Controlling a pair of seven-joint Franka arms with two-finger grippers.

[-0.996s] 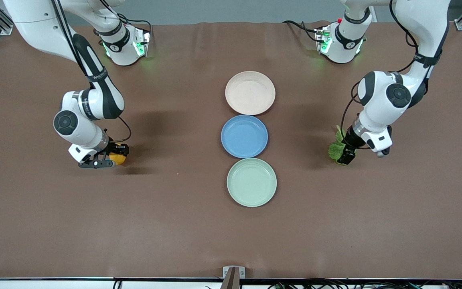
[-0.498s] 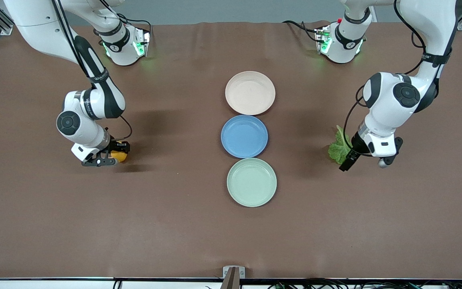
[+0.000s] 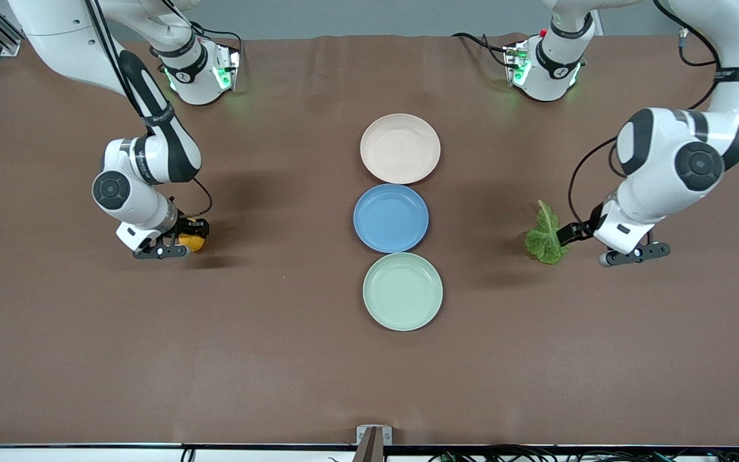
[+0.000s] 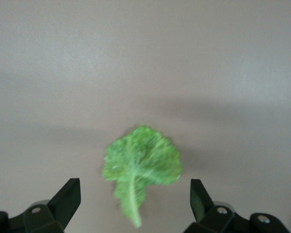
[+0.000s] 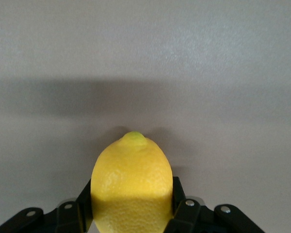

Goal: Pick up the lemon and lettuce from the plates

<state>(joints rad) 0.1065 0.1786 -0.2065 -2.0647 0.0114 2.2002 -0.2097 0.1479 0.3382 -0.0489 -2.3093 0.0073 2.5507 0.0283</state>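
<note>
Lemon [image 5: 132, 182] clamped in right gripper [image 3: 180, 244] jaws, low over tabletop [image 3: 280, 359] toward right arm's end. Left gripper [image 4: 135, 201] jaws open; lettuce [image 3: 544, 234] on tabletop, near left arm. Risk: lemon rolls when released.

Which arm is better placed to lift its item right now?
Right. The right gripper is shut on the lemon. The left gripper is open, and the lettuce lies loose on the table.

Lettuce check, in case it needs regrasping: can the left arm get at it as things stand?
Probably yes. The lettuce lies flat on bare table, and the left gripper is open well above it, nothing between them.
</note>
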